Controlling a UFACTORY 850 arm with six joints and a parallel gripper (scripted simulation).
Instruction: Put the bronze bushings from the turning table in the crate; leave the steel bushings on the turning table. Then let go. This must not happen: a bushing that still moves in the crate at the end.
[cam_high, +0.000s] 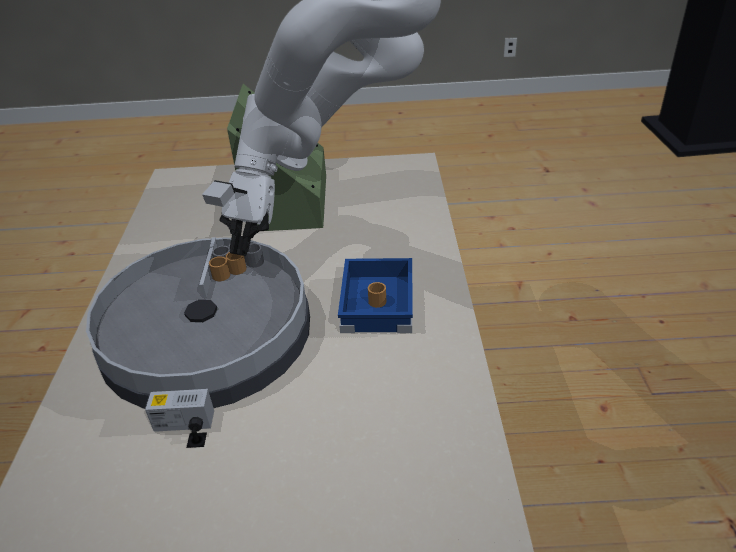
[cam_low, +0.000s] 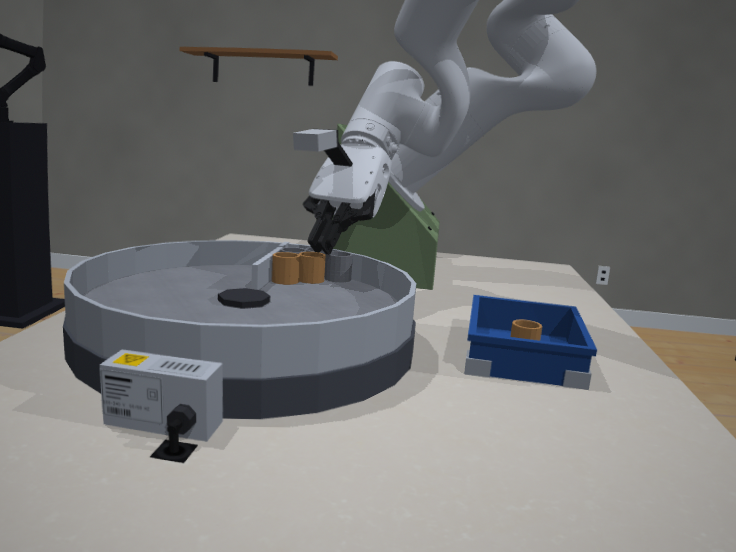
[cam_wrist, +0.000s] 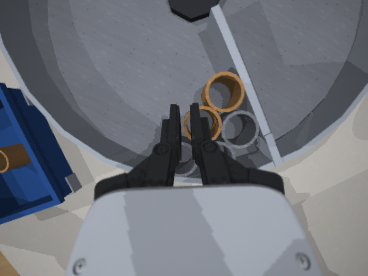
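My gripper (cam_high: 238, 250) (cam_low: 321, 248) (cam_wrist: 185, 116) is nearly shut, a narrow gap between its fingers and nothing held. It is low over the bushing cluster on the turning table (cam_high: 160, 332) (cam_low: 154, 285) (cam_wrist: 125, 60). One bronze bushing (cam_high: 237, 265) (cam_low: 311, 269) stands under the fingertips, partly covered in the wrist view. Another bronze bushing (cam_high: 218, 269) (cam_low: 285, 268) (cam_wrist: 232, 91) stands beside it. A steel bushing (cam_high: 255, 256) (cam_low: 339, 267) stands on the crate side; two more are partly hidden behind. A third bronze bushing (cam_high: 376, 295) (cam_low: 526, 330) (cam_wrist: 18, 156) stands in the blue crate (cam_high: 375, 314) (cam_low: 564, 349).
A thin upright divider (cam_high: 206, 267) (cam_low: 261, 274) (cam_wrist: 236, 56) stands beside the cluster. The turning table has a raised rim wall and a dark centre hub (cam_high: 200, 310) (cam_low: 243, 297) (cam_wrist: 193, 7). A grey power box (cam_high: 180, 411) (cam_low: 161, 395) stands at its front.
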